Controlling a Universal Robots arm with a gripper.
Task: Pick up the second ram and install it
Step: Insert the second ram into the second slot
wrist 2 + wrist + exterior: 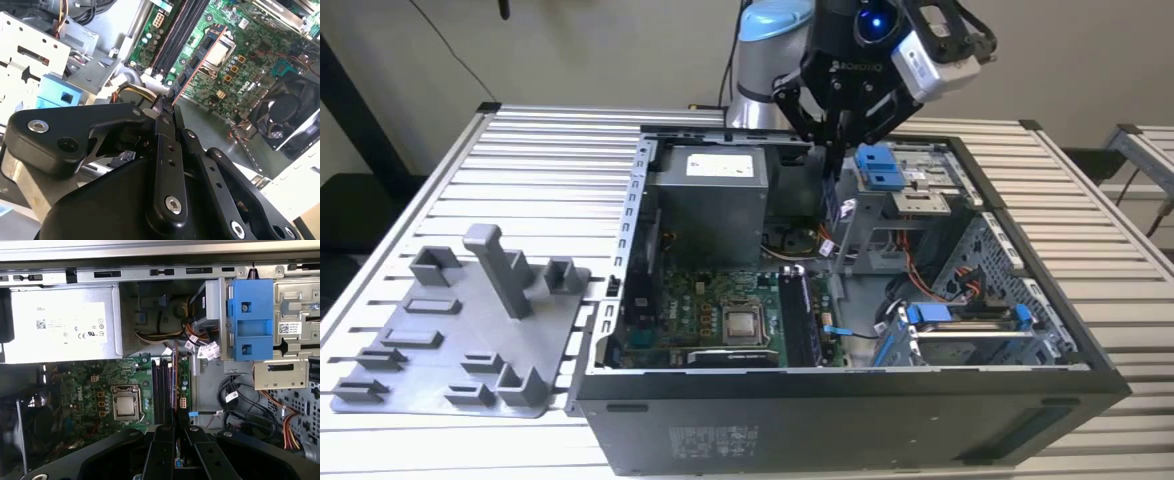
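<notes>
My gripper [831,158] hangs over the open computer case [854,420], near its back wall. In both wrist views the black fingers [165,150] are shut on the second ram [198,59], a thin dark stick seen edge-on with a reddish edge. In the first wrist view the ram [175,380] runs in line with the black memory slots [162,390] on the green motherboard [80,390], raised above them, and my gripper [176,426] grips its near end. The slots [175,35] lie beside the processor socket [220,50].
A grey power supply [707,200] and blue drive brackets [881,165] flank the gripper. Loose cables [200,347] hang near the slots. A black fan [285,115] sits beside the board. The grey fixture tray [454,330] with upright posts lies outside the case at the exterior view's left.
</notes>
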